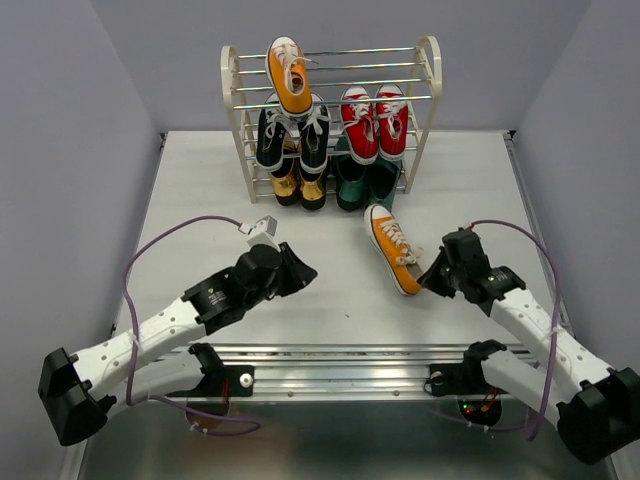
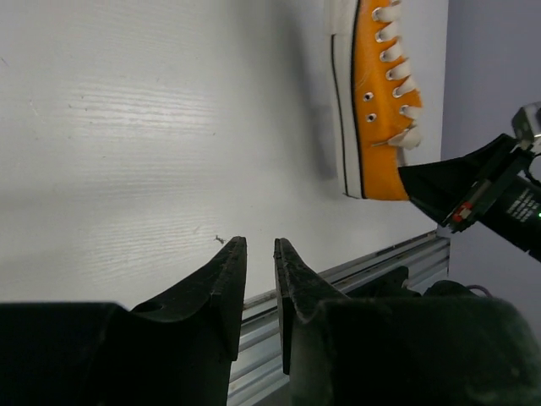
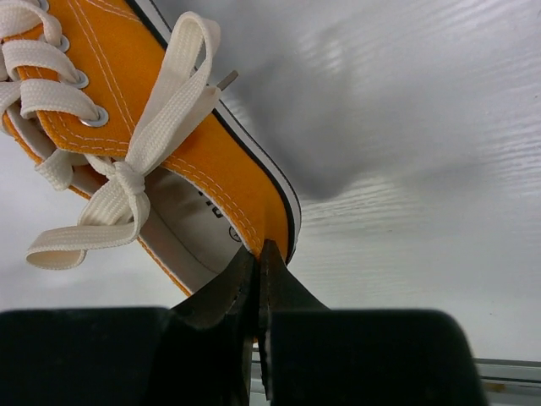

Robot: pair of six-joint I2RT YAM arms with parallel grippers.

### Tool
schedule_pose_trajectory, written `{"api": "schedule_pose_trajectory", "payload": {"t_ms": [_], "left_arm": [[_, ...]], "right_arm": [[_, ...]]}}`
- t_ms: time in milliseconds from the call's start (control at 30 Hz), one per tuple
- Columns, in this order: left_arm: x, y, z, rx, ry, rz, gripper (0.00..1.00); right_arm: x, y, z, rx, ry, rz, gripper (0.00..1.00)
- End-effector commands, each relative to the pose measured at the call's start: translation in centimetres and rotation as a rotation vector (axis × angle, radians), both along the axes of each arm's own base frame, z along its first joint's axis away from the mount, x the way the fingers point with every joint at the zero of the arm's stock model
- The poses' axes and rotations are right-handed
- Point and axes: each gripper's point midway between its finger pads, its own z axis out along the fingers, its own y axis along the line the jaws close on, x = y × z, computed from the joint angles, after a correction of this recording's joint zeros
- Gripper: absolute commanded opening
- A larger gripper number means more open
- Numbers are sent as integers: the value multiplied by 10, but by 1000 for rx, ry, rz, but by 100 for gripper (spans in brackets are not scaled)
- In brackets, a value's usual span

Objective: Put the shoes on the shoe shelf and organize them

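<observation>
— The orange sneaker (image 1: 393,250): how is it held?

— Its heel rim is pinched between the closed jaws of the right gripper (image 3: 256,249). One finger is set inside the collar and the other against the outer canvas. The white laces are left loose over the tongue.

— Where is it held?

— It is seen above the table (image 1: 200,200), just in front of the shoe shelf (image 1: 430,70), with the toe pointed toward the shelf's right half.

— And the left gripper (image 2: 260,245)?

— Nothing is held by it. Its fingers are parted by a narrow gap above the bare table, well apart from the sneaker.

— What is stored on the shelf?

— A second orange sneaker (image 1: 288,75) is laid on the top tier, at the left. The black pair (image 1: 270,140) is kept on the tier below it, with the red pair (image 1: 358,125) beside it on the right. At the bottom, a glossy gold pair (image 1: 287,185) is set at the left and a dark green pair (image 1: 350,180) at the right.
</observation>
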Motion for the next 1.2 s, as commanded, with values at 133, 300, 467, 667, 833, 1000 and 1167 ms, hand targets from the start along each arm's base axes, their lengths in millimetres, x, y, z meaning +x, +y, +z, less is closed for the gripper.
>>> {"api": "schedule_pose_trajectory", "payload": {"t_ms": [133,300,467,667,833,1000,1167], "left_arm": [[-3,-21,1,-52,17,-3,38],[-7,-32,-9,-45,70,13,47],[-9,-35,-9,-64,95,54,64],[-4,-50,-8,-58,120,78,75],[-10,-79,-25,42,158,38,73],[-12,-94,-47,129,195,27,70],[-12,-95,-77,208,252,69,60]], "right_arm": [[4,63,2,63,-63,97,1],[-12,118,-3,-8,-51,197,1],[-11,117,-9,-81,-42,199,67],[1,64,35,-261,-170,86,100],[2,22,74,-316,-242,-29,100],[-6,3,99,-281,-299,-83,100],[-12,-2,103,-285,-281,-81,100]]}}
